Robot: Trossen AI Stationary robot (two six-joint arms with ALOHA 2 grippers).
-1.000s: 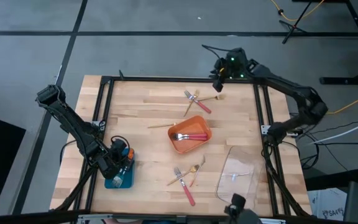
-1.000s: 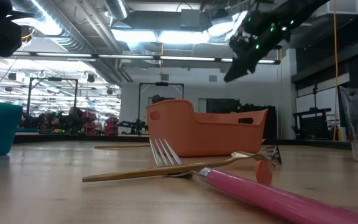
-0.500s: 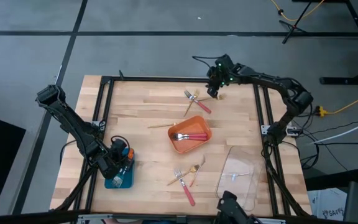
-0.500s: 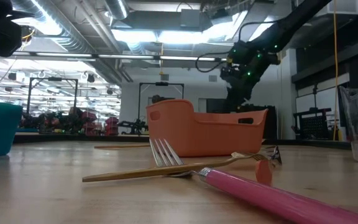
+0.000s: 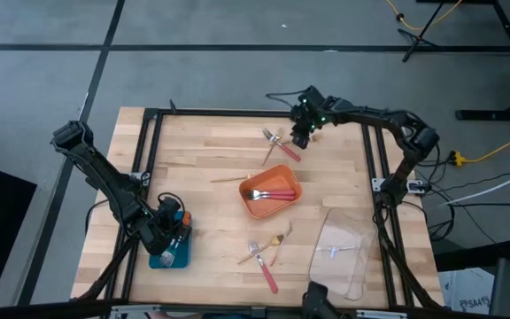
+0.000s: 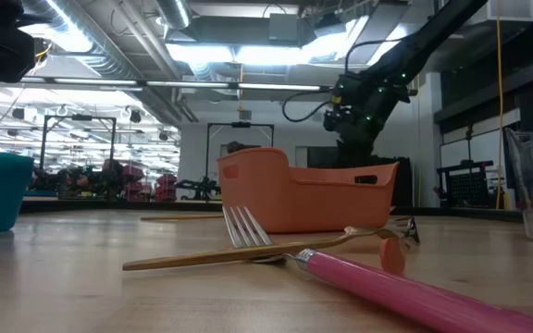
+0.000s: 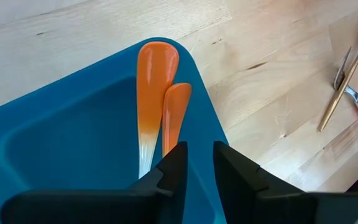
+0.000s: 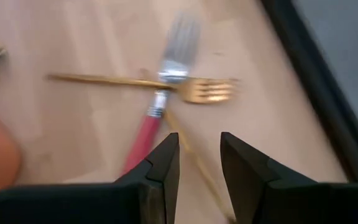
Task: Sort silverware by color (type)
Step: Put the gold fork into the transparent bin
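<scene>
Pink-handled silver fork (image 5: 283, 144) crosses gold forks upper centre; right claw (image 5: 300, 139), fingers apart, may snag several; left claw (image 7: 194, 168) parted.

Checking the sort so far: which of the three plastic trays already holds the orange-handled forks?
The blue plastic tray, under the left gripper: two orange-handled forks lie in it. The orange tray holds pink-handled forks.

Pink-handled forks (image 5: 273, 193) flat in the center tray; crossed pink and gold forks (image 5: 278, 143) at 12 o'clock; another mixed cluster (image 5: 266, 252) at 6; orange-handled pair (image 7: 158, 93) at 8.
</scene>
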